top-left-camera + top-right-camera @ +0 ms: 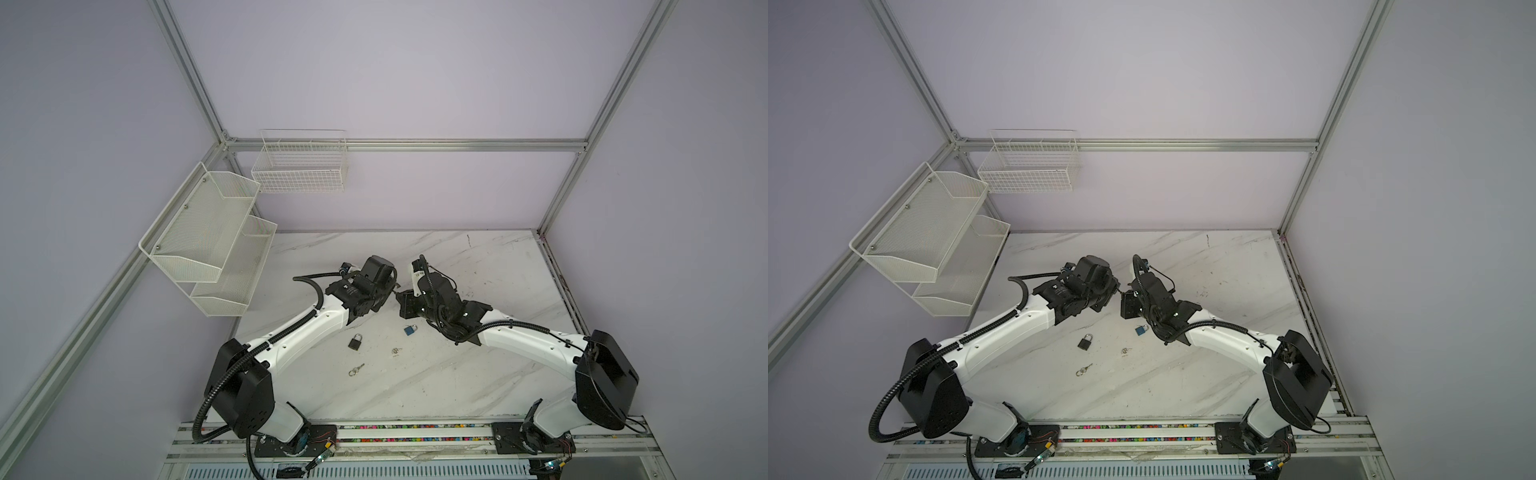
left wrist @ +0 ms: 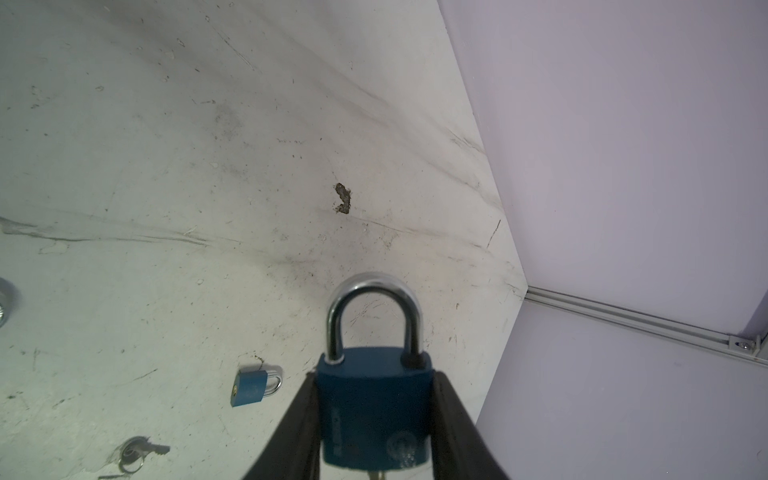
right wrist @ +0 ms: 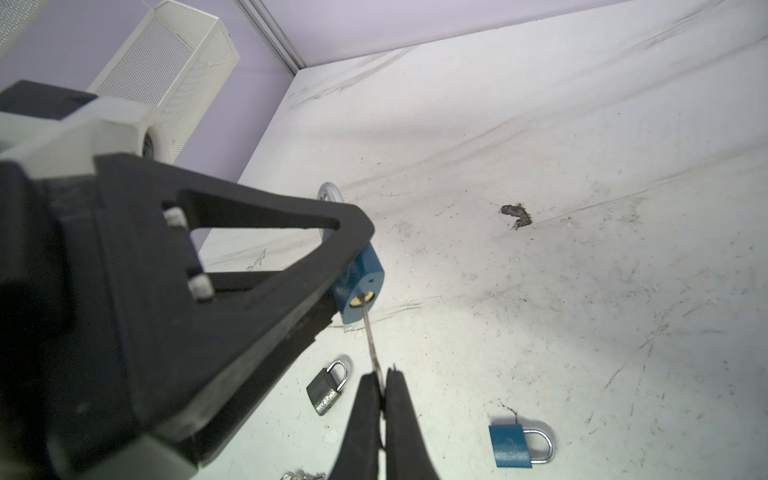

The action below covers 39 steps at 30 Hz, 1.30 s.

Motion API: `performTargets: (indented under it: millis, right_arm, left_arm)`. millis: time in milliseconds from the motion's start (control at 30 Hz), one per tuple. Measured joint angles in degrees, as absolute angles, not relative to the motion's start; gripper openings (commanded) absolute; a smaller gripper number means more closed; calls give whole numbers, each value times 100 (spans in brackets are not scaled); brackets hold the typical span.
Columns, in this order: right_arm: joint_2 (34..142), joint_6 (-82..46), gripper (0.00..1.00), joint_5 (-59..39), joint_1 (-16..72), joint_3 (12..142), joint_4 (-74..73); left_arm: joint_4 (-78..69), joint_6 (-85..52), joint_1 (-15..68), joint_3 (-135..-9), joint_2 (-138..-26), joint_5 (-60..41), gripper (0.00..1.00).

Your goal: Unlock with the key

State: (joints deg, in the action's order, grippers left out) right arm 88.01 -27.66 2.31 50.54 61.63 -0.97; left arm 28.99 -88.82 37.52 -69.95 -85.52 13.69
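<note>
Nearest the arm bases, on the scuffed white marble-patterned bench (image 1: 457, 374), lies a single ringed key (image 1: 356, 370). A small key (image 1: 395, 351) lies just past it, too small to make out in detail. Further in sit a dark grey padlock (image 1: 355, 341) and a second blue padlock (image 1: 410, 330), both flat on the bench with bright steel shackles. Above them the two claws meet tip to tip, and in both top views their black housings hide what they carry. The wrist views show it. The left claw (image 2: 374, 376) is clamped on the flat sides of a blue padlock (image 2: 374, 407), matte painted, with both legs of its rounded chrome shackle seated in the body. The right claw (image 3: 380, 376) is pinched together on the key (image 3: 370, 332). The key's head is buried between the pads, and its thin blade enters the brass keyhole in the padlock's underside. Beyond is a dark chipped patch (image 2: 343, 198) in the bench surface. Farthest back, a two-tier white mesh rack (image 1: 208, 245) hangs on the side wall and a white wire basket (image 1: 299, 166) on the rear wall. Only mesh, wire and wall show in them.
</note>
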Motion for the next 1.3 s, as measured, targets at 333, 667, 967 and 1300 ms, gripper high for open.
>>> performTargets:
  millis: [333,667,967,1300]
  right_arm:
    - [8868,-3190,0,-36,5050,6180,-329]
    - [8934,-2788,0,753,5319,6353,67]
    - [9063,-2436,0,952,5441,6353,47]
    - [9172,-3256,0,-217,5116,6353,-222]
  left_arm:
    - [2884,-8969,3693,-6897,-8396,1350,8]
    - [2891,-9032,3677,-6757,-8342,1238,8]
    - [2781,-9242,3675,-6595,-8346,1166,8]
    - [2818,-9282,3638,-6569,-8344,1363,8]
